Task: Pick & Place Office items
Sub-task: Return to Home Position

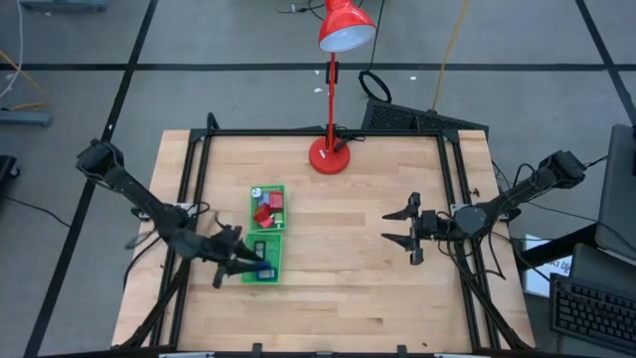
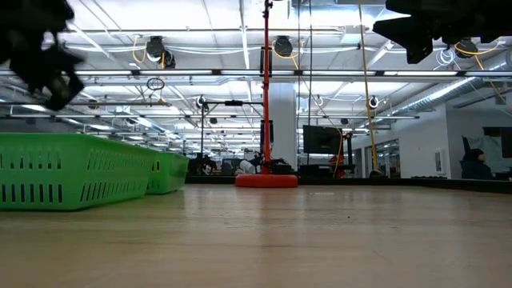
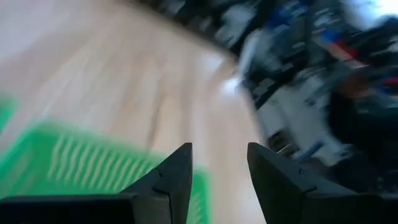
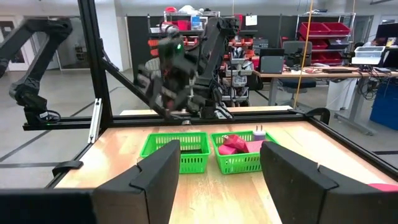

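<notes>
Two green baskets lie left of the table's middle. The far basket holds red blocks (image 1: 265, 209) and a whitish bit (image 1: 257, 192). A dark rectangle with a blue face (image 1: 262, 272) lies in the near basket. The right wrist view shows the red blocks (image 4: 233, 144) and the whitish bit (image 4: 259, 132) in the far basket. My left gripper (image 1: 248, 264) hovers open over the near basket, above the basket's rim (image 2: 72, 180) in the low view. Its fingers (image 3: 219, 168) hold nothing. My right gripper (image 1: 390, 227) waits open above the table's right half (image 4: 221, 168).
The tall red desk lamp stands with its base (image 1: 329, 155) at the far middle of the table and its shade (image 1: 346, 28) beyond the far edge. A black frame (image 1: 318, 131) borders the table. Bare wood (image 1: 338, 268) lies between the baskets and my right gripper.
</notes>
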Available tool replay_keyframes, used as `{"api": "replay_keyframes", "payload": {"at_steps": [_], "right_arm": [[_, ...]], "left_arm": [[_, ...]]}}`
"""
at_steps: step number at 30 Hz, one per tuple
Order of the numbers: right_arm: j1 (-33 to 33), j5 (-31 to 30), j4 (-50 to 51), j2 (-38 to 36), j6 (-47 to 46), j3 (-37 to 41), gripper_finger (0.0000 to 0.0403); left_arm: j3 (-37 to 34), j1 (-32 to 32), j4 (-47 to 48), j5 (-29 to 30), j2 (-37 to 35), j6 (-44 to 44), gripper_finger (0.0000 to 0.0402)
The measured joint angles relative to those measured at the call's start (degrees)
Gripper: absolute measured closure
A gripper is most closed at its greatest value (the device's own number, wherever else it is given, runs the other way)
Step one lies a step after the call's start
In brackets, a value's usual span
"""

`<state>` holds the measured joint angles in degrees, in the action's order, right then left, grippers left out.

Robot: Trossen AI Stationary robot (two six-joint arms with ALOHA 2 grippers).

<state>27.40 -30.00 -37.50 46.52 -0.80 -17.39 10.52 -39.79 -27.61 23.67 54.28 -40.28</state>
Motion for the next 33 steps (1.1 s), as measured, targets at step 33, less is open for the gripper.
{"api": "replay_keyframes", "payload": {"at_steps": [33], "right_arm": [[0.01, 0.02, -0.47, -0.02, 4.98, 0.0, 0.0193]], "left_arm": [[-8.28, 15.72, -3.41, -3.14, -33.67, 41.78, 0.0225]]}}
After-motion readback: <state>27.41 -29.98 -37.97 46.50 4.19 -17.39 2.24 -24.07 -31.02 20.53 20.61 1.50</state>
